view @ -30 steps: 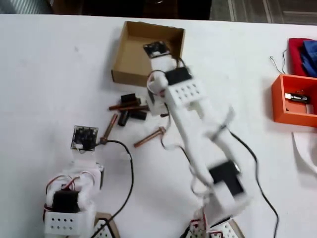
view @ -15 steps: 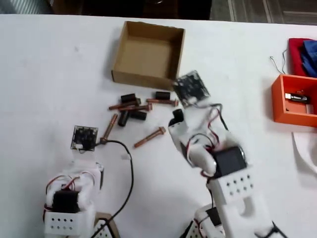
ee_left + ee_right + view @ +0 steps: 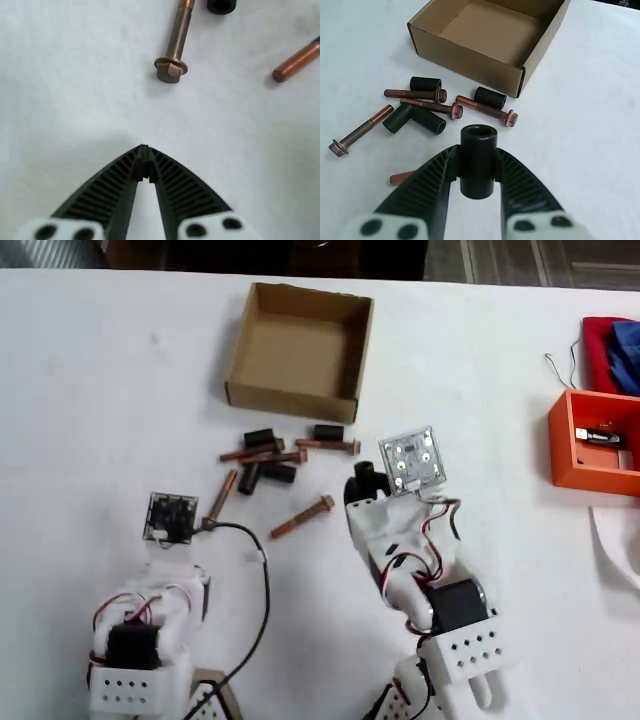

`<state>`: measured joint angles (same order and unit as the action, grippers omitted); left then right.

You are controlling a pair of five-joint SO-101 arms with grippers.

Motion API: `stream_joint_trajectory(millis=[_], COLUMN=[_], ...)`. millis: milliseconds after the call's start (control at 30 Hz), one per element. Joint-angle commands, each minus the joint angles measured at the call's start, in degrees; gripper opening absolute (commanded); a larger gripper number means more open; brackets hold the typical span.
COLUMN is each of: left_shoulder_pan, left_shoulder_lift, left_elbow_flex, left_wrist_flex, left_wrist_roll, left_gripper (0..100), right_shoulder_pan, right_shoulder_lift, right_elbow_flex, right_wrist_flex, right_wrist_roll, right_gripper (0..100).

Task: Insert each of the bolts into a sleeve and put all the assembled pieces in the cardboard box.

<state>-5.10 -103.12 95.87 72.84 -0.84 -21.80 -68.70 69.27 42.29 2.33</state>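
Right gripper (image 3: pixel 476 151) pinches a black sleeve (image 3: pixel 477 175) upright, bore exposed, seemingly awaiting a bolt (image 3: pixel 485 109) from the middle of the table (image 3: pixel 580 125).

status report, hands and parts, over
Right hand shut on sleeve. Left hand shut, empty. Bolts loose on table, cardboard box holds nothing. Path clear.

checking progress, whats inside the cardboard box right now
The cardboard box holds nothing: the high view shows its floor bare. In the right wrist view its near wall covers a strip of that floor.
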Motion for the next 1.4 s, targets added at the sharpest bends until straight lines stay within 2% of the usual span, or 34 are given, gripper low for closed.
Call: stream_joint_trajectory(millis=[0, 100, 200, 267, 333, 467, 667, 767, 867, 1000, 1100, 1233, 1367], left_shoulder_pan=[-1.2, -6.9, -11.2, -11.0, -9.9, -9.8, -9.8, -9.8, -10.8, -10.1, -7.0, -1.3, 2.6], left_shoulder_lift=[-1.3, -1.3, -1.3, -1.3, -1.1, -1.0, 7.1, 20.7, 40.2, 68.8, 86.2, 101.5, 110.5], left_elbow_flex=[1.2, 1.2, 1.2, 1.2, 1.0, -3.0, -10.7, -20.2, -32.3, -50.9, -65.1, -80.1, -88.5], left_wrist_flex=[-6.1, -20.0, -32.2, -36.2, -38.3, -32.5, -27.8, -27.9, -26.3, -17.7, -10.1, -1.3, 2.9], left_wrist_roll=[-0.9, -5.4, -14.9, -20.1, -20.5, -20.5, -20.7, -20.7, -19.7, -12.0, -5.8, -1.8, -1.8], left_gripper=[3, 3, 3, 3, 3, 10, 10, 8, 8, 9, 9, 12, 13], right_shoulder_pan=[0.7, 1.0, 1.1, 1.1, 1.1, 1.1, 1.1, 1.1, 1.2, 1.2, 1.3, 5.2, 10.3], right_shoulder_lift=[-1.4, -1.6, -1.5, -1.4, -1.4, -1.4, -1.4, -1.7, -1.7, -1.7, -1.7, -1.8, -1.8], right_elbow_flex=[1.6, 3.5, 3.6, 3.7, 3.7, 3.7, 3.7, 3.7, 3.6, 3.6, 3.4, 3.3, 3.3], right_wrist_flex=[-4.1, -4.9, -4.5, -4.4, -4.4, -4.4, -3.8, -2.9, -2.9, -2.8, -1.6, -1.4, -1.3], right_wrist_roll=[-0.9, -0.9, -0.8, -0.8, -0.8, -0.8, -0.8, -0.8, -0.8, -0.8, -0.8, -1.0, -2.5], right_gripper=[2.3, 2.3, 2.2, 2.2, 2.2, 2.2, 2.1, 2.1, 2.1, 2.1, 2.1, 2.1, 2.0])
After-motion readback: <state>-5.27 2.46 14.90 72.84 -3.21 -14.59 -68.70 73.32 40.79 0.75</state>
